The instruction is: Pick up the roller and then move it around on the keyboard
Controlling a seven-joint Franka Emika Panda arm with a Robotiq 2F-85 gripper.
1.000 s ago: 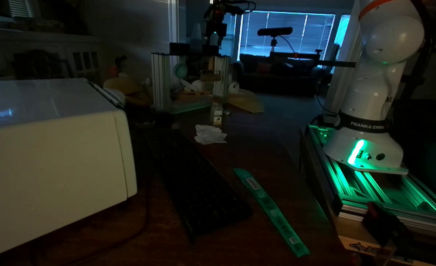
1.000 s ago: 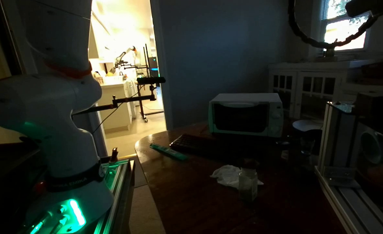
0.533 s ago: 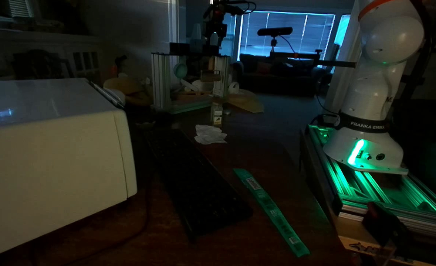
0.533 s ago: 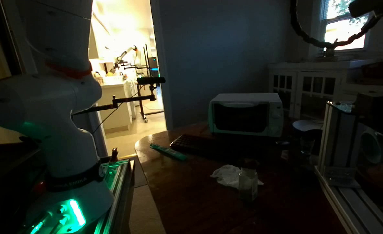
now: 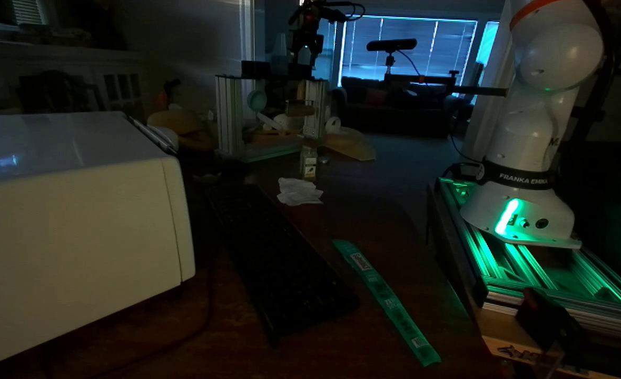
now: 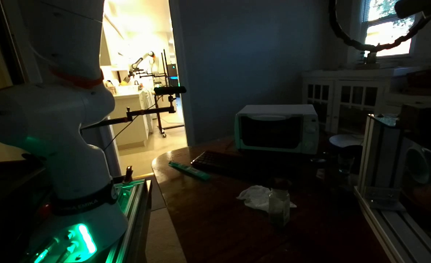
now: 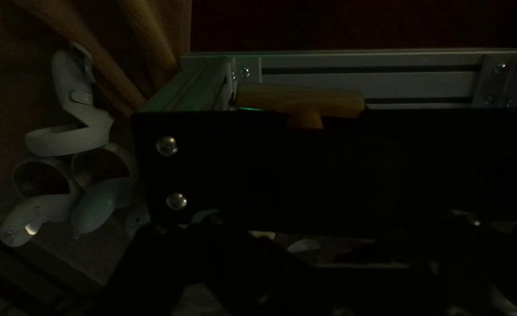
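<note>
Before closing the spread black fingers point(image 5: 316, 48), advance toward the tan T-shaped roller point(image 7: 300, 97), located ahead at the far edge of the flat black panel point(image 7: 328, 175), with its cylinder point(image 7: 333, 101) roughly parallel to the finger opening.

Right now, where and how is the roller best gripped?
Probably by the upper part of its handle, from above: it appears upright, with the crosswise cylinder at its lower end, and the claw hangs over the rack.

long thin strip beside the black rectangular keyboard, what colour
The long thin strip is green with printed markings, clearest in an exterior view.
</note>
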